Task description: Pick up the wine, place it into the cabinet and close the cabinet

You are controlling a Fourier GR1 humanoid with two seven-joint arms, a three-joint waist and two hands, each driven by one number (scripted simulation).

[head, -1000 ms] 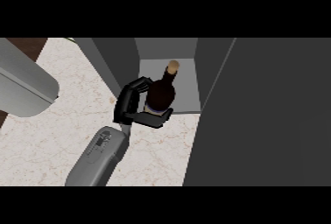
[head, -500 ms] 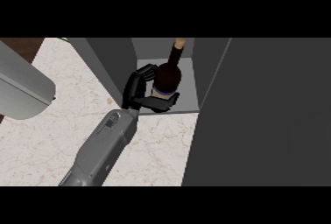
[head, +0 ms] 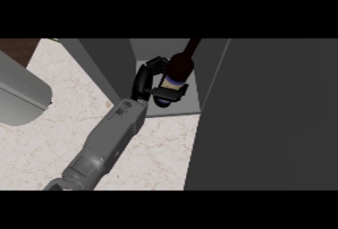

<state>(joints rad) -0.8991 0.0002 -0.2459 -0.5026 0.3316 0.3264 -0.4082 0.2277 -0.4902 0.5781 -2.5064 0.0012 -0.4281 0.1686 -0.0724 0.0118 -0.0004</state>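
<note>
The wine bottle (head: pixel 179 67) is dark with a pale label band. It leans to the right inside the open grey cabinet (head: pixel 105 62), just past the front edge of its shelf floor (head: pixel 188 107). My left hand (head: pixel 144 82) is shut on the bottle from its left side: the fingers curl behind it and the thumb crosses in front near the base. The bottle's neck runs up out of the view's top edge. My left forearm reaches in from the lower left. My right hand does not show.
The cabinet's dark door (head: pixel 264 116) stands open and fills the right side. The pale marble counter (head: pixel 59 143) lies to the left and in front of the cabinet. A big grey rounded shape (head: pixel 20 98), like a forearm, fills the left edge.
My left hand has carried the bottle forward and deeper into the cabinet, and the forearm has stretched out after it.
</note>
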